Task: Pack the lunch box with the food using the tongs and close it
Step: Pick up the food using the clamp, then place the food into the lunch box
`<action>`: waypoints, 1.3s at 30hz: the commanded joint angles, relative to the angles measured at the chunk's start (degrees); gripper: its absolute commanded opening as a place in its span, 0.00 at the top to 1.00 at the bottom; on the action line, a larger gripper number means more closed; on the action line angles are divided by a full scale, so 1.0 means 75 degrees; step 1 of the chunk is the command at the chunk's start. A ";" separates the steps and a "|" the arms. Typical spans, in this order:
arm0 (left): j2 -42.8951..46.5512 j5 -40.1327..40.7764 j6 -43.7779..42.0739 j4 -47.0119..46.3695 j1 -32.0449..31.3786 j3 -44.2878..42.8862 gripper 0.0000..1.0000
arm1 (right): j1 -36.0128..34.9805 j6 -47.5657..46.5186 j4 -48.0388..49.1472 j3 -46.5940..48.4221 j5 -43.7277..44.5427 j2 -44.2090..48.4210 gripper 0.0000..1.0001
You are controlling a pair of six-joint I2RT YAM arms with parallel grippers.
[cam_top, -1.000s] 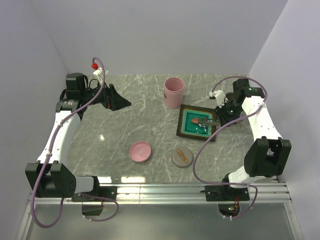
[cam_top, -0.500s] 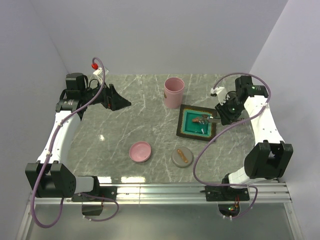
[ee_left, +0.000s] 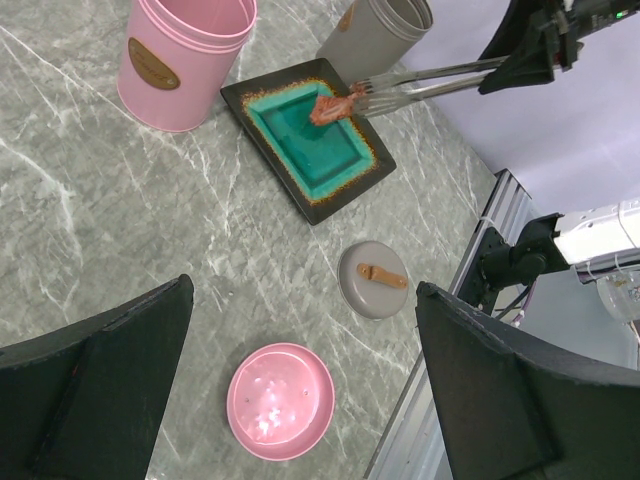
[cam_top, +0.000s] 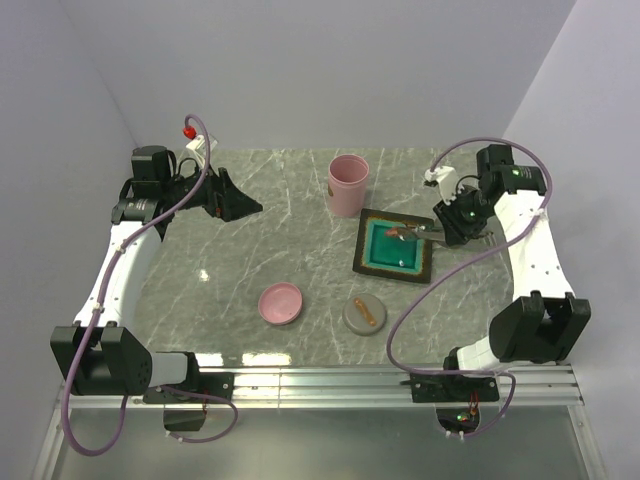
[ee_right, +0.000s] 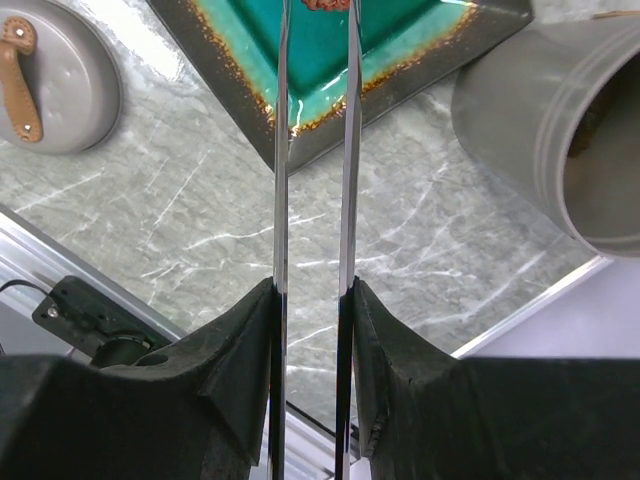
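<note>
While the right gripper (ee_right: 312, 300) clamps the tongs (ee_right: 281, 150), pinching one reddish food piece (ee_left: 333, 104) above the teal tray (ee_left: 315, 165) at centre-right of the overhead view, the left gripper (cam_top: 238, 203) gapes empty, so packing and closing both look undone.

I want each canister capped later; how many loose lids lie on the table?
2: a pink lid near the front middle, and a grey lid just right of it. Others may hide behind the arms.

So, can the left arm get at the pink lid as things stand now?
Probably yes. The pink lid lies alone on the bare table between the arms, with nothing on it and the grey lid apart to its right. The left arm hovers further back, jaws open and empty.
</note>
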State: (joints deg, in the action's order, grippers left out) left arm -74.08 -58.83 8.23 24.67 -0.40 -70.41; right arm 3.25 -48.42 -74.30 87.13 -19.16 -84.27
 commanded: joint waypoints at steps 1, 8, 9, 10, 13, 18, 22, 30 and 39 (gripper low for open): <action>0.0175 -0.0230 0.0016 -0.0230 0.0030 -0.0092 0.01 | -0.0011 0.0058 -0.0252 0.0581 -0.0246 0.0618 0.76; 0.0221 -0.0289 0.0075 -0.0277 0.0030 -0.0080 0.01 | 0.0083 0.0339 -0.0523 0.1038 -0.0246 0.1063 0.76; 0.0245 -0.0289 0.0063 -0.0265 0.0030 -0.0080 0.01 | 0.0094 0.0409 -0.0534 0.1143 -0.0246 0.1180 0.76; 0.0268 -0.0289 0.0051 -0.0277 0.0019 -0.0069 0.00 | 0.0118 0.0433 -0.0558 0.1179 -0.0223 0.1251 0.76; 0.0327 -0.0324 0.0075 -0.0312 0.0030 -0.0057 0.01 | 0.0188 0.0562 -0.0569 0.1273 -0.0176 0.1485 0.76; 0.0386 -0.0348 0.0133 -0.0336 0.0030 -0.0127 0.01 | 0.0410 0.0842 -0.0546 0.1413 0.0151 0.1650 0.76; 0.0479 -0.0395 0.0122 -0.0324 0.0019 -0.0116 0.00 | 0.0738 0.1066 -0.0651 0.1659 0.0386 0.1638 0.76; 0.0643 -0.0441 0.0145 -0.0488 0.0019 0.0048 0.01 | 0.2260 0.0844 -0.1096 0.2433 0.0211 0.1322 0.76; 0.0679 -0.0430 0.0110 -0.0535 0.0030 0.0142 0.01 | 0.2930 0.0422 -0.1073 0.2234 0.0258 0.1099 0.77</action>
State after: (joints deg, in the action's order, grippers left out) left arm -70.52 -60.60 8.88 22.83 -0.40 -69.49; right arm 24.14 -43.66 -78.30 103.13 -16.93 -75.72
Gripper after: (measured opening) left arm 0.994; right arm 0.400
